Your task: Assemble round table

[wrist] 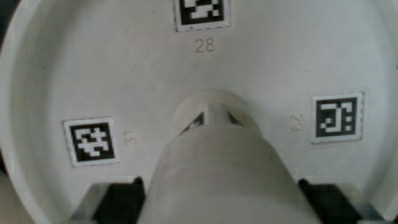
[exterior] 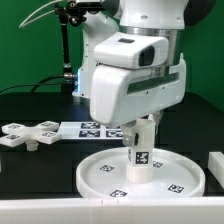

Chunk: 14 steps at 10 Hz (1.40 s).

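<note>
The large rimmed round disc [exterior: 170,180] lies flat on the black table at the front. The short thick cylinder leg [exterior: 141,152] stands upright at the disc's middle, tag facing the camera. My gripper [exterior: 144,122] comes down from above and is shut on the leg's upper part. In the wrist view the leg [wrist: 217,150] fills the space between my two black fingers [wrist: 121,200], my gripper [wrist: 217,205] is closed on its sides, and the disc [wrist: 107,70] with its tags lies beneath. The cross-shaped base piece [exterior: 24,136] lies apart at the exterior view's left.
The marker board [exterior: 92,128] lies flat on the table behind the disc. A white block [exterior: 215,165] stands at the exterior view's right edge. A black stand with a lit device [exterior: 70,70] rises at the back.
</note>
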Available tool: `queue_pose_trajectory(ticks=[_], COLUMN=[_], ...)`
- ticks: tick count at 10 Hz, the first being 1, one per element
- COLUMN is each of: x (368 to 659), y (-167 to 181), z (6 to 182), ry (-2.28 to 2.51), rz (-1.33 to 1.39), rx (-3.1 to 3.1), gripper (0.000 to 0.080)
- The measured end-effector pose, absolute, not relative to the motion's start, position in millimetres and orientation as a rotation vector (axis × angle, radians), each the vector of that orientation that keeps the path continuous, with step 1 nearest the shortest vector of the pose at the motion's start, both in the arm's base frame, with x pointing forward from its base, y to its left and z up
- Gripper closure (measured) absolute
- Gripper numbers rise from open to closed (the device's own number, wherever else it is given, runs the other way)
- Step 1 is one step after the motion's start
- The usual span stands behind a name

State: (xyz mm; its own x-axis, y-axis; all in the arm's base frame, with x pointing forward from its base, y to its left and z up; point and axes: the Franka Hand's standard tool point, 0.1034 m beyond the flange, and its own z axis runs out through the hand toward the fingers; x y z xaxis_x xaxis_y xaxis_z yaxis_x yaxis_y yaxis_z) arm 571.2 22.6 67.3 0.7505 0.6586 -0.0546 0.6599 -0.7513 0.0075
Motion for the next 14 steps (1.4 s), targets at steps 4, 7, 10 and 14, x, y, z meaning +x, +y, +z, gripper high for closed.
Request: queue_pose_trajectory(ticks=[4, 7, 10, 14], x=[571.3, 571.1, 571.0, 571.5], y=[30.1, 33.1, 34.6, 35.5], z=[67.2, 67.1, 67.1, 67.1], ry=[0.598, 0.26, -0.1, -0.669], rz=[-0.052, -0.049, -0.054, -0.072], rx=[3.066, 3.128, 3.162, 3.149], gripper=[0.0387, 0.0387, 0.0387, 0.0387])
